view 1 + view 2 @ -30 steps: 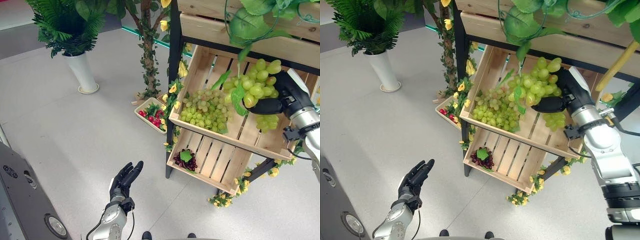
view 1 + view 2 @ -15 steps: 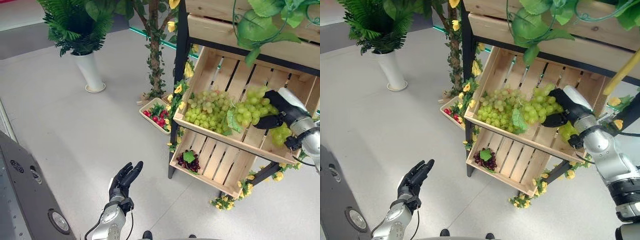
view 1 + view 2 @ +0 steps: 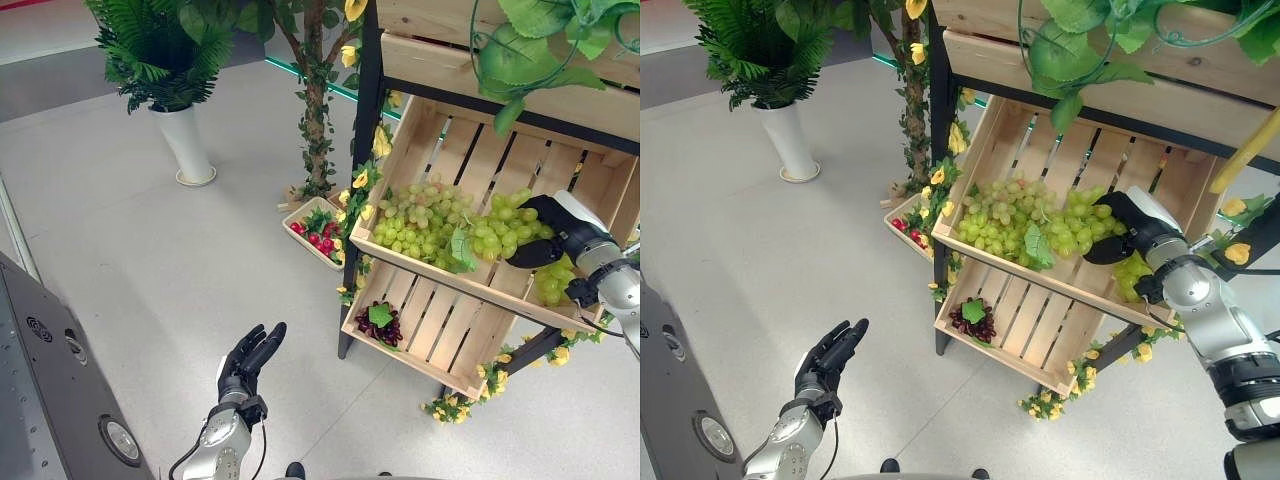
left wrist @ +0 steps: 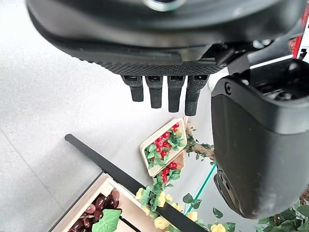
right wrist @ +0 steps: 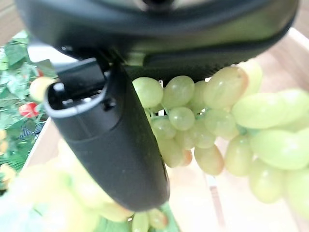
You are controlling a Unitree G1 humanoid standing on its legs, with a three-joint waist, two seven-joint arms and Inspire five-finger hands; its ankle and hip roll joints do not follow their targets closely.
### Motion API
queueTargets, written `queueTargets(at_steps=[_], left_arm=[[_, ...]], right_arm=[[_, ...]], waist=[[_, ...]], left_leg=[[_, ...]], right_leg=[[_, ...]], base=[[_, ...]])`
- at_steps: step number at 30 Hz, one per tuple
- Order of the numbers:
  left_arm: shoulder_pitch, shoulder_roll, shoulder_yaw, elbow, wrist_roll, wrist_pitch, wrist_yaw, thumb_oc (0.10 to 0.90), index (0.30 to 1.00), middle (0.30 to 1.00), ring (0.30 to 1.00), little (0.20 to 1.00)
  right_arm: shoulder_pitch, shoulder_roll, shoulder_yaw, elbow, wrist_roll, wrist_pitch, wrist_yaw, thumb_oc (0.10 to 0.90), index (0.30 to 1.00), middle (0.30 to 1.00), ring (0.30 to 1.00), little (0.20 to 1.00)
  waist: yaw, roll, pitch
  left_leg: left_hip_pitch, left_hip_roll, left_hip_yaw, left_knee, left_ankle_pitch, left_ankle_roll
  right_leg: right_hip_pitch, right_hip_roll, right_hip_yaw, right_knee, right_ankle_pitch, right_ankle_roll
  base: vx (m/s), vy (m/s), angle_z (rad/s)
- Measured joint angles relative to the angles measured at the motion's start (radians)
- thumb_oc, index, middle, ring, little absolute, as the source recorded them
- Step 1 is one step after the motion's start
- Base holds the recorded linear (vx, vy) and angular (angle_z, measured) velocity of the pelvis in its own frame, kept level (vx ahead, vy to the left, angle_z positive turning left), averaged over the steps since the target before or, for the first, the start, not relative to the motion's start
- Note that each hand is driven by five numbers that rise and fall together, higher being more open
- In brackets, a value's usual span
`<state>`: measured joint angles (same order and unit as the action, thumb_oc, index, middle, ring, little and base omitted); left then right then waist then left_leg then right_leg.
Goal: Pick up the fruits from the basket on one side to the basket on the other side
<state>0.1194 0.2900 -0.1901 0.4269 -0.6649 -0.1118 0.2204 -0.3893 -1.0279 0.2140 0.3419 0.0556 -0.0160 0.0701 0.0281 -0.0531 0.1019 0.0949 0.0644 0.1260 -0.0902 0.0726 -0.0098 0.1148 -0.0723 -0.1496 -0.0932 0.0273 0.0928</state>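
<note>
Right hand curled round a green grape bunch in the upper crate; left hand at seven o'clock, fingers straight, holding nothing

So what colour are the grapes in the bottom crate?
Dark purple grapes with a green leaf on top, clearest in the left wrist view.

left hand: dark, ridged fingers, at 7 o'clock | left forearm: silver-grey, rounded shell | right hand: dark, smooth casing, at 3 o'clock | right forearm: silver-grey, banded cylinder segments
</note>
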Motion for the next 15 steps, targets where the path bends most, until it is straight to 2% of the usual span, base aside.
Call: queueTargets(at_steps=[8, 15], left_arm=[[0.000, 0.002, 0.000, 0.000, 0.000, 0.000, 0.000, 0.800, 0.900, 0.900, 0.900, 0.900], [0.000, 0.004, -0.002, 0.000, 0.000, 0.000, -0.001, 0.800, 0.900, 0.900, 0.900, 0.900]], right_arm=[[-0.007, 0.005, 0.000, 0.007, -0.001, 0.053, -0.003, 0.800, 0.900, 0.900, 0.900, 0.900], [-0.008, 0.019, 0.000, 0.006, -0.001, 0.071, -0.005, 0.800, 0.900, 0.900, 0.900, 0.900]], waist=[[-0.002, 0.000, 0.000], [-0.005, 0.000, 0.000]], left_leg=[[0.000, 0.000, 0.000, 0.000, 0.001, -0.002], [0.000, 0.001, 0.000, 0.000, 0.000, 0.000]], right_leg=[[0.000, 0.000, 0.001, 0.000, 0.000, 0.000], [0.000, 0.000, 0.001, 0.000, 0.000, 0.000]], base=[[0.00, 0.000, 0.00], [0.00, 0.000, 0.00]])
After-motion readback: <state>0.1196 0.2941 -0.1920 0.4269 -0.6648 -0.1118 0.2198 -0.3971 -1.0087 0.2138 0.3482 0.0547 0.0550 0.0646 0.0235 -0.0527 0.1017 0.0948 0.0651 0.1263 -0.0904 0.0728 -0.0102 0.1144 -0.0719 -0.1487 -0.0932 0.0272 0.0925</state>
